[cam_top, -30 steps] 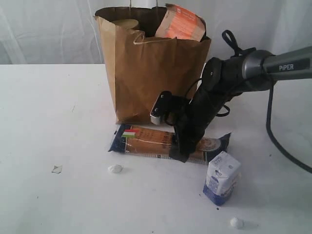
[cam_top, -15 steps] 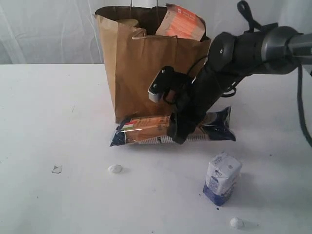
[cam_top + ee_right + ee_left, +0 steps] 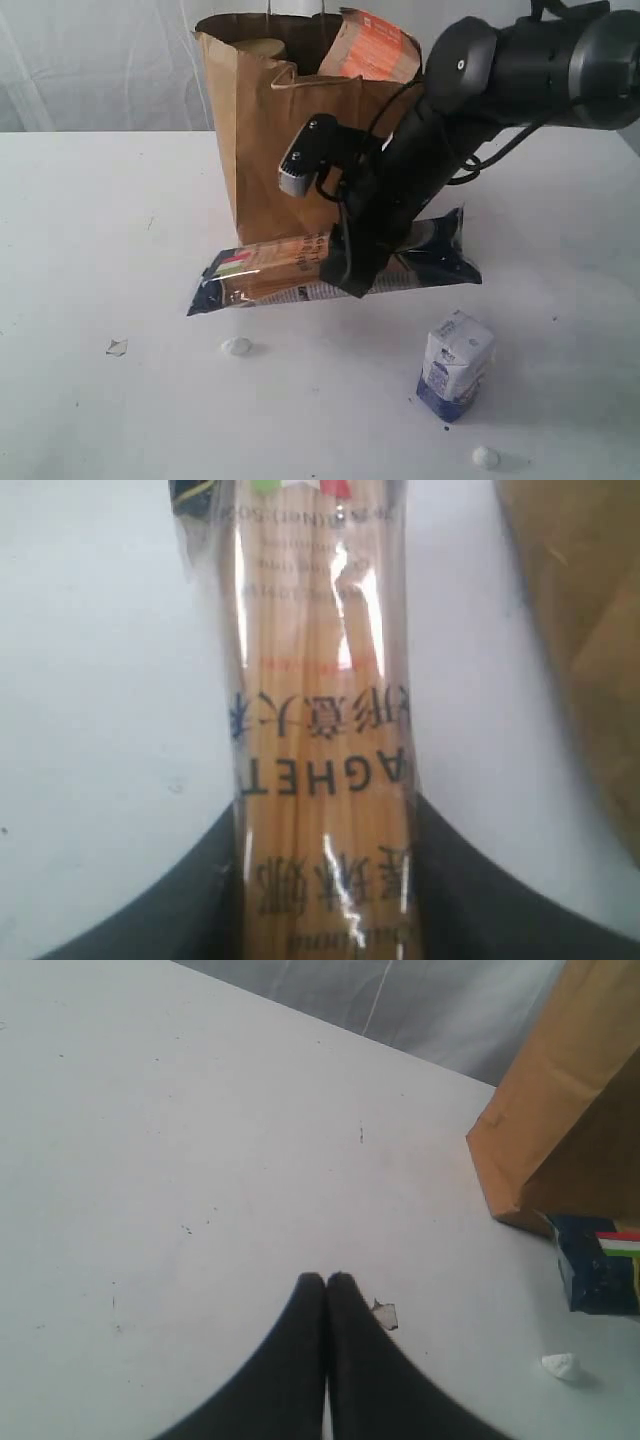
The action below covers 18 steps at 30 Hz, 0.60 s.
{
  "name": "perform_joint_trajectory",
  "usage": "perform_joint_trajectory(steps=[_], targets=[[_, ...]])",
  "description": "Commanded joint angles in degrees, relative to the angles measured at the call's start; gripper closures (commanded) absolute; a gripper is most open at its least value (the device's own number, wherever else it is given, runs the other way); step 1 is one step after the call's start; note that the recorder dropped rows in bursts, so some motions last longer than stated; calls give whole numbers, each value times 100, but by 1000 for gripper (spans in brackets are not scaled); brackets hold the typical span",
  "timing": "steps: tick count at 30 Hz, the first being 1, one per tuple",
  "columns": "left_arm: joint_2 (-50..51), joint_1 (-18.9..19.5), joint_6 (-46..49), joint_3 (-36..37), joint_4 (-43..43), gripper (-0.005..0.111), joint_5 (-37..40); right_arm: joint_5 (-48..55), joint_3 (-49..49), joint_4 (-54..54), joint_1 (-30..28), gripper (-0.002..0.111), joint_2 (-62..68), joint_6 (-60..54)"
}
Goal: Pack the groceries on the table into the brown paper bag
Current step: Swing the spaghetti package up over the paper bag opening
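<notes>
My right gripper [image 3: 352, 272] is shut on the dark flat spaghetti packet [image 3: 262, 270] at its middle and holds it a little tilted, its left end lower, well above the table [image 3: 100, 230], in front of the brown paper bag [image 3: 290, 150]. In the right wrist view the packet [image 3: 320, 710] fills the gap of the gripper [image 3: 322, 820], a finger pressed on each side. An orange-labelled pouch [image 3: 370, 45] and a jar lid [image 3: 255, 47] show in the bag's mouth. The small white-blue carton [image 3: 455, 365] stands at the front right. My left gripper [image 3: 327, 1280] is shut and empty over bare table, away from the bag [image 3: 560, 1110].
White crumbs lie on the table at the front [image 3: 236, 346] and near the carton [image 3: 485, 457]. A small paper scrap [image 3: 117, 347] rests at the left, close to my left fingertips [image 3: 385, 1315]. A white curtain hangs behind the bag.
My right gripper has closed on the spaghetti packet and raised it off the table, carrying it up and to the left. The left gripper has not moved.
</notes>
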Motion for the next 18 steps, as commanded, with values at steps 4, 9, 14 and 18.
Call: perform_joint_trajectory(steps=[4, 9, 14, 18], targets=[[-24, 9, -31, 17, -42, 107, 23, -23, -15, 266, 467, 108, -641, 30], [-24, 9, -31, 17, -42, 107, 23, -232, -15, 590, 593, 108, -917, 41], [-24, 9, -31, 17, -42, 107, 23, -601, -37, 2153, 621, 108, -1179, 22], [-24, 9, -31, 17, -42, 107, 23, -682, -292, 2929, 621, 108, -1279, -153]])
